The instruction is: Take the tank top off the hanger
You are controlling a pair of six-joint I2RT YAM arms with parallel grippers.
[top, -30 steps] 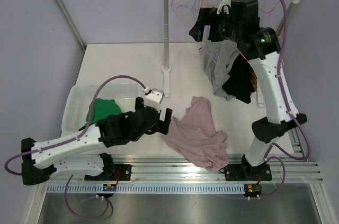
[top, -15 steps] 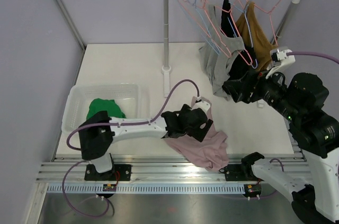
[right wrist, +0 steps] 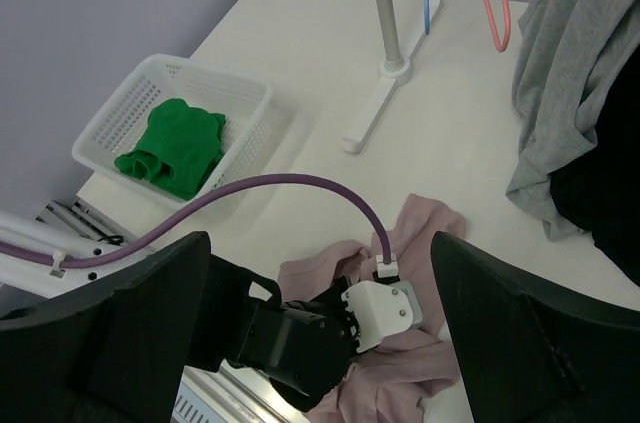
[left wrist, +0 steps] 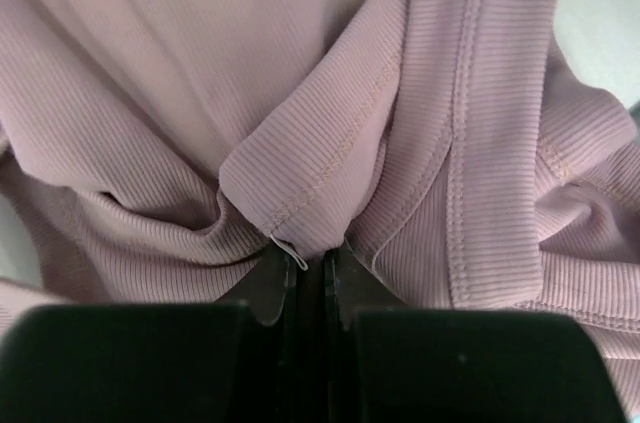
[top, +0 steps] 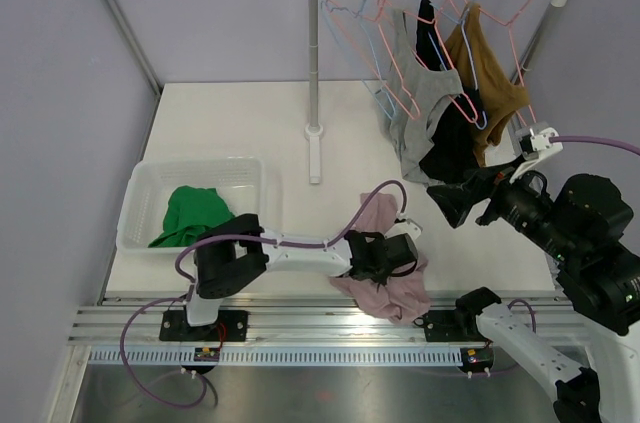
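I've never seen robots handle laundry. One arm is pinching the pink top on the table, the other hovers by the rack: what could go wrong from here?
The left gripper pinches only a small fold of the pink top, so the cloth might slip free when lifted. Its purple cable loops above that cloth and could snag it. The open right gripper hangs close to the bunched grey top and black top and might catch the wrong one.

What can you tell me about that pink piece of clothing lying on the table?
The pink top is a dusty-pink, fine-ribbed knit with stitched hems. It lies crumpled in a loose heap on the white table, near the front edge and on no hanger. The jaws of the left gripper are pinched shut on a fold of it beside a hem.
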